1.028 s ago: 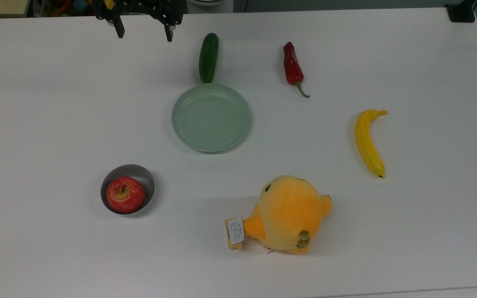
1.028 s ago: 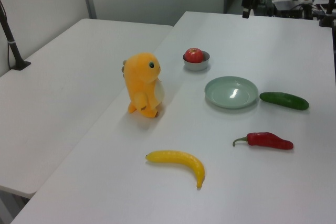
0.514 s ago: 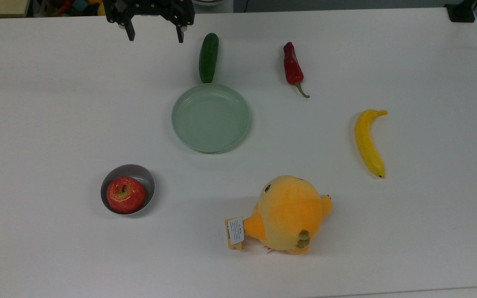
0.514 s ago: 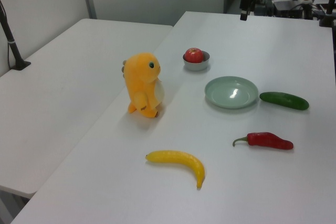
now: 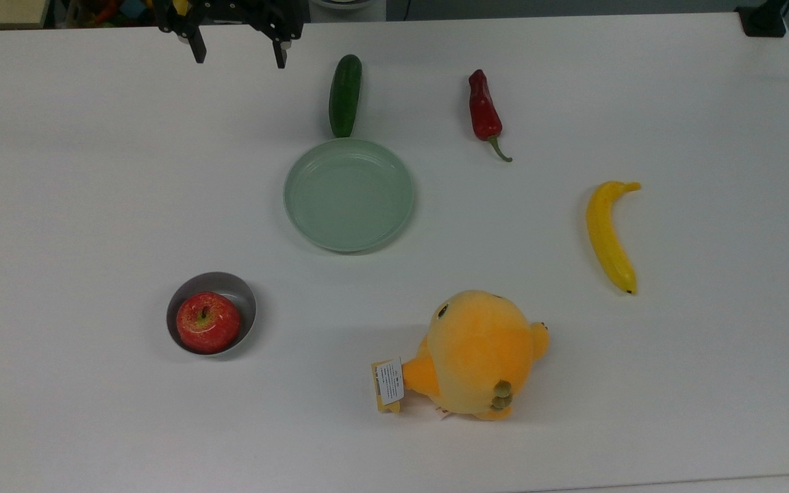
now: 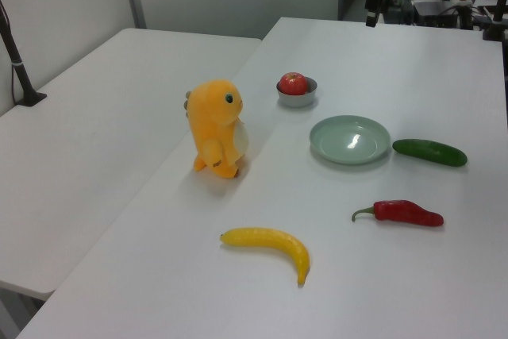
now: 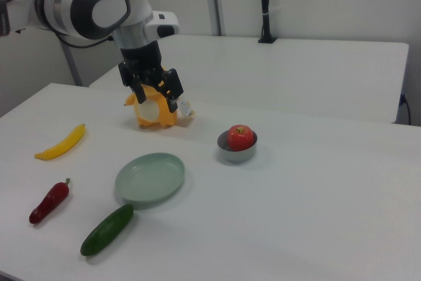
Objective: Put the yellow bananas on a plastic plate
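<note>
The yellow banana point(image 5: 610, 236) lies flat on the white table point(image 5: 709, 383), well apart from the pale green plate point(image 5: 348, 194), which holds nothing. Near them stand the red chilli point(image 5: 485, 111) and the orange plush toy point(image 5: 480, 352); a cucumber point(image 5: 344, 94) touches the plate rim. The gripper point(image 5: 237, 49) hovers at the table's far edge, jaws spread, holding nothing. Risk: the banana is smooth and curved, so an off-centre grasp may let it rotate or slip. A low transfer path may strike the chilli.
</note>
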You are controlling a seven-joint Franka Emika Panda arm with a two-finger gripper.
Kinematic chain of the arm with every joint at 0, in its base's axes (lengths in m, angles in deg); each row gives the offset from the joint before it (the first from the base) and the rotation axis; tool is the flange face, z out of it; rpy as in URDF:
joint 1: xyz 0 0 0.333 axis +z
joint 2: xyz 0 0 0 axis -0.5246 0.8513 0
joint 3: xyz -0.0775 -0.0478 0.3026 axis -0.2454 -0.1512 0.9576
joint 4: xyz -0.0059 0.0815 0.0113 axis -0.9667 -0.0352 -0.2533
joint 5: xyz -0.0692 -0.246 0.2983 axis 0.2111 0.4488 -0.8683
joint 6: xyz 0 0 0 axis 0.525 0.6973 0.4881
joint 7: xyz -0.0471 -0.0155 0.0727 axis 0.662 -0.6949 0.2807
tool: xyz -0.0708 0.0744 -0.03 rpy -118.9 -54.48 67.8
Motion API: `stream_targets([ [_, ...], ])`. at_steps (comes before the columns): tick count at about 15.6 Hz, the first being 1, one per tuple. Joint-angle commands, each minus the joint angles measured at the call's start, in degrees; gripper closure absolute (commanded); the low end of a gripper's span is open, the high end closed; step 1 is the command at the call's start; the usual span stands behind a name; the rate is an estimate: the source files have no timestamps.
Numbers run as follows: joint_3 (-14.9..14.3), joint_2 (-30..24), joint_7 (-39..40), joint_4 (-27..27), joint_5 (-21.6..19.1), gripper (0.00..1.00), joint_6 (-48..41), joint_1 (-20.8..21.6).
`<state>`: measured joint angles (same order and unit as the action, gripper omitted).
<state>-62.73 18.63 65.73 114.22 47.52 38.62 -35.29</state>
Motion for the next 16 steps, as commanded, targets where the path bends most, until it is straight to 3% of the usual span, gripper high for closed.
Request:
stream_targets([
  [1, 0.45, -2.66, 0.27, 3.16, 0.02, 0.0, 0.46, -0.66],
  [10, 1.94, -9.34, 0.35, 13.09, -0.77, 0.0, 0.63, -1.45],
  [14, 8.08, -9.43, 0.18, 15.47, -3.31, 0.0, 1.33, -2.68],
  [16, 10.28, -9.0, -1.13, 15.47, -6.65, 0.0, 1.34, -2.34],
])
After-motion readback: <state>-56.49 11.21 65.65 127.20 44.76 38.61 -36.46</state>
